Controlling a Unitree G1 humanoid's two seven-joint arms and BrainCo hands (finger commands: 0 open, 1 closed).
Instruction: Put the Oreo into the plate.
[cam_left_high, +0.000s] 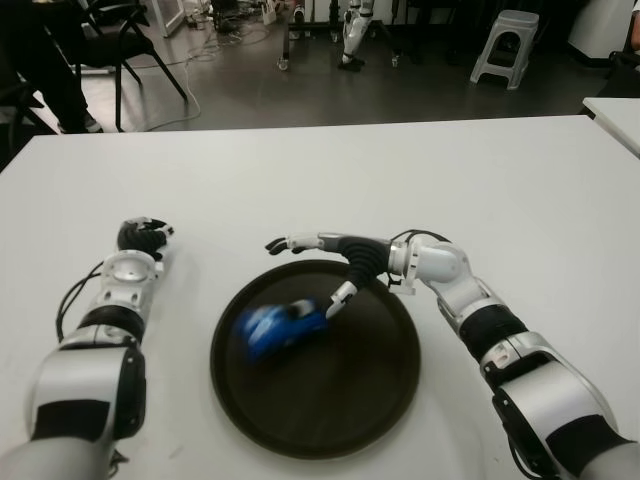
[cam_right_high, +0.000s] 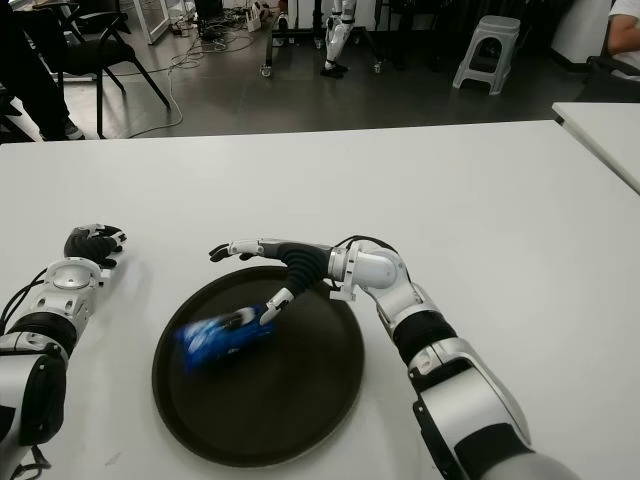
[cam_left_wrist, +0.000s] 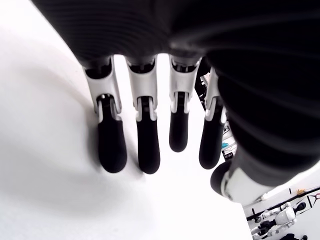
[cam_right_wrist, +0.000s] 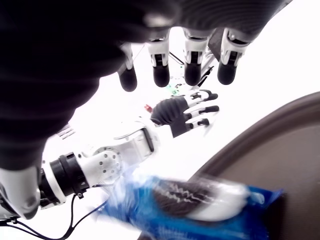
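Blue Oreo pack (cam_left_high: 281, 327) – white lettering, dark brown plate (cam_left_high: 330, 410), white table (cam_left_high: 400, 170)

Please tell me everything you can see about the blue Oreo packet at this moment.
The Oreo packet is a blue, glossy wrapper, apparently plastic film, with a dark cookie and white cream printed on it. It is smeared, so it seems to be moving. It shows over the left half of the dark round plate, lengthwise tilted; whether it rests there yet I cannot tell. The right hand is above it with spread fingers, the thumb pointing at its end; contact is unclear.
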